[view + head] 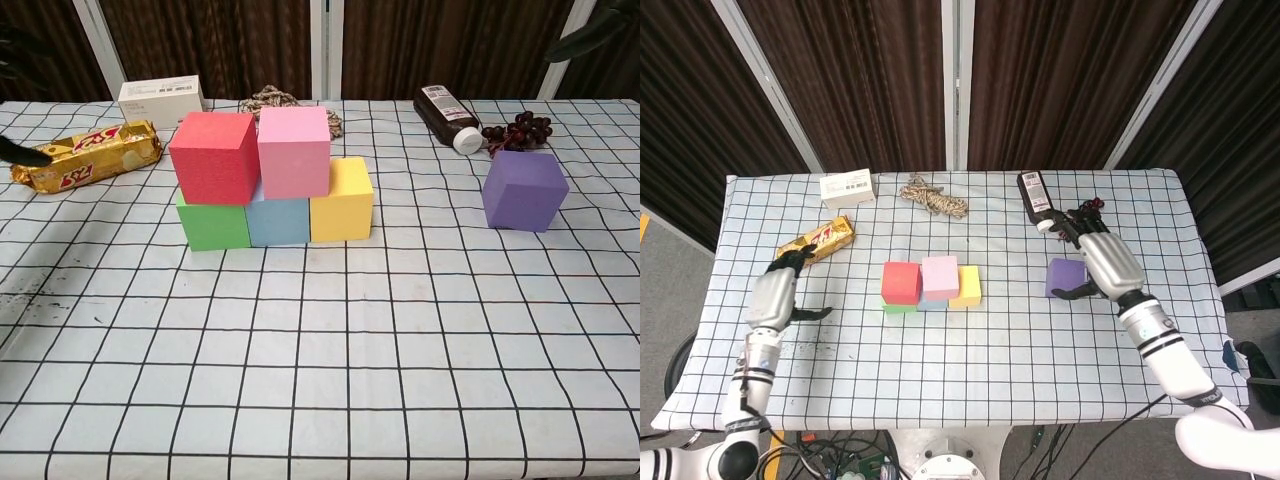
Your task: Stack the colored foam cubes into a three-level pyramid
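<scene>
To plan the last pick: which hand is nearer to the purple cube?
Right. The right hand hangs well above the purple cube; the left hand is far across the table.

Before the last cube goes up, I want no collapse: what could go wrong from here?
1. The red cube overhangs the green cube to the left, so a nudge might tip it.
2. The purple cube must land across the red and pink cube tops; off-centre, it may topple.
</scene>
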Tool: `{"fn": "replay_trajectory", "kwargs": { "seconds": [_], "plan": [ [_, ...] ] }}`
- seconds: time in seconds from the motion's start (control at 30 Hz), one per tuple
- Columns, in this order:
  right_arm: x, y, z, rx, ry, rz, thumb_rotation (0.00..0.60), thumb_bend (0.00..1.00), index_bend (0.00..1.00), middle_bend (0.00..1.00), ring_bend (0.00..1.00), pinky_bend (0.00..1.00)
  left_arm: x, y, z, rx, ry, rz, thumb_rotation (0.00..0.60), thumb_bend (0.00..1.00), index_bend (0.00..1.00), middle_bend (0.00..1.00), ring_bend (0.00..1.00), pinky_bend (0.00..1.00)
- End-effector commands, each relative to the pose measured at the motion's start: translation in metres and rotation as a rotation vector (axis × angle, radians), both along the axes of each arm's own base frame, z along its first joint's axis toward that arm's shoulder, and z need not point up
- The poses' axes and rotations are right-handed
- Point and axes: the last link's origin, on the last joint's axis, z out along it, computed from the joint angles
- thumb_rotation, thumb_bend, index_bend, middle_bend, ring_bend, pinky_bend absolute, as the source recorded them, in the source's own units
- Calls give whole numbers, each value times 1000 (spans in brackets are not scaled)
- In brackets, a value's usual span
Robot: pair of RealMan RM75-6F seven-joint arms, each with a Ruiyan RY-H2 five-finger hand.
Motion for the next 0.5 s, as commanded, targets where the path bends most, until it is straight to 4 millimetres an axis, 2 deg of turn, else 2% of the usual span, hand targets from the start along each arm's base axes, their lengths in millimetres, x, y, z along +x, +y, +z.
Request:
{"fn": "replay_trajectory", "kwargs": {
  "seconds": [0.03,0.23,0.43,0.5],
  "plan": [
    [45,-9,-37,97,-1,51,600,0,0,209,13,0,-35,-9,14,49,-5,4,600,56,117,171,66,133],
    [103,-18,-93,129,57,111,600,0,0,127,0,0,-87,-15,27,54,6,-117,600,1,117,121,6,100],
    [147,-13,-132,133,124,159,600,0,0,98,0,0,-117,-34,39,37,12,-147,600,0,117,118,3,100],
    [155,-13,-141,131,141,161,600,0,0,97,0,0,-122,-39,42,35,13,-148,600,0,117,119,2,99]
  ]
}}
